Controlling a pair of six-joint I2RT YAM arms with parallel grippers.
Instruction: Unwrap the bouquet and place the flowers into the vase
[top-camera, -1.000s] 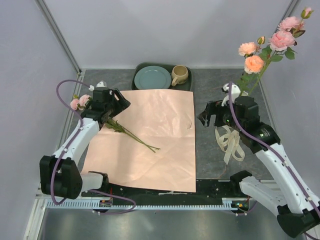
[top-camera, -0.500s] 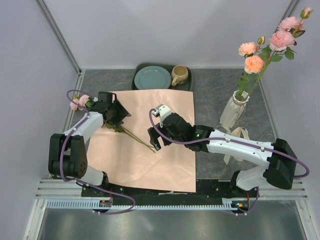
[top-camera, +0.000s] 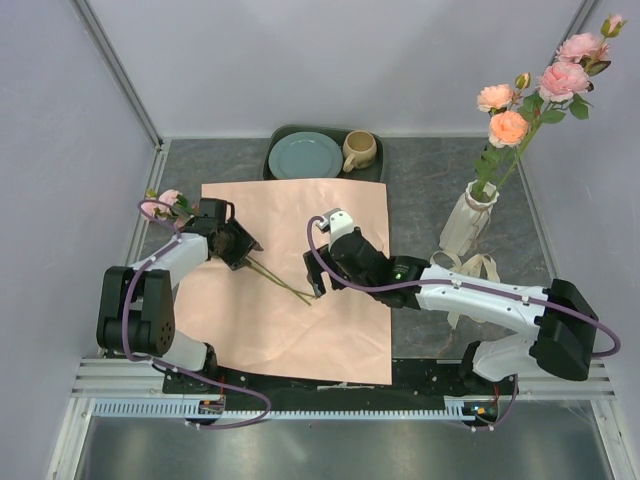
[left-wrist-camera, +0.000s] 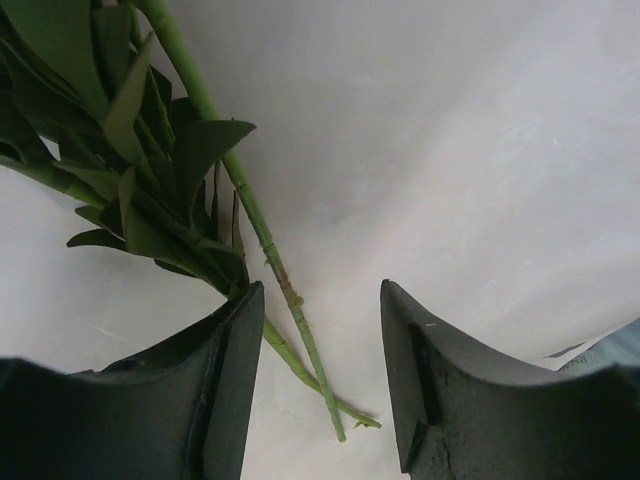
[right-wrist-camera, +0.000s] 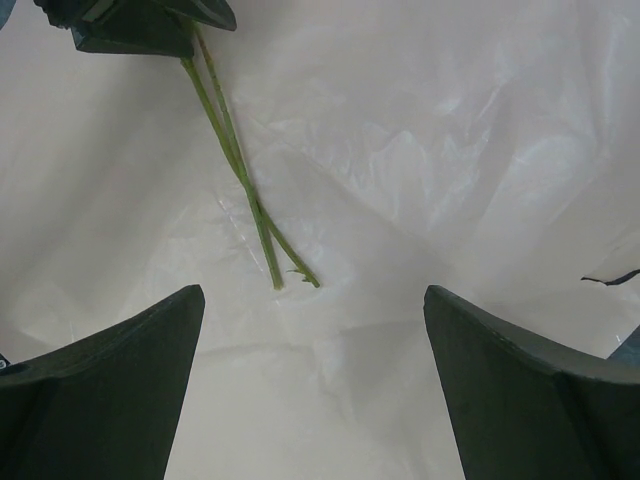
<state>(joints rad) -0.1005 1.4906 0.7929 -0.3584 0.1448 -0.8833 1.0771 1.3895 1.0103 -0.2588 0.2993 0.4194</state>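
Observation:
The bouquet is undone, and its salmon paper (top-camera: 330, 240) lies flat on the table. Two green-stemmed flowers (top-camera: 280, 280) lie on the paper, with pink blooms (top-camera: 170, 199) past its left edge. My left gripper (top-camera: 240, 250) straddles their stems (left-wrist-camera: 250, 210) just below the leaves. Its jaws (left-wrist-camera: 320, 290) are apart, with the stems close to the left finger. My right gripper (top-camera: 318, 283) hangs wide open (right-wrist-camera: 314, 292) over the paper, just short of the stem ends (right-wrist-camera: 275, 275). The cream vase (top-camera: 465, 222) at the right holds several flowers (top-camera: 540, 85).
A dark tray (top-camera: 275, 160) at the back holds a teal plate (top-camera: 305, 155) and a tan mug (top-camera: 358, 150). Cream ribbon (top-camera: 470, 280) lies on the table in front of the vase, under the right arm. Walls close in on the left and right.
My right arm has swung from beside the vase to the middle of the paper. The left gripper's jaws have narrowed around the stems, and it has shifted slightly towards the near side.

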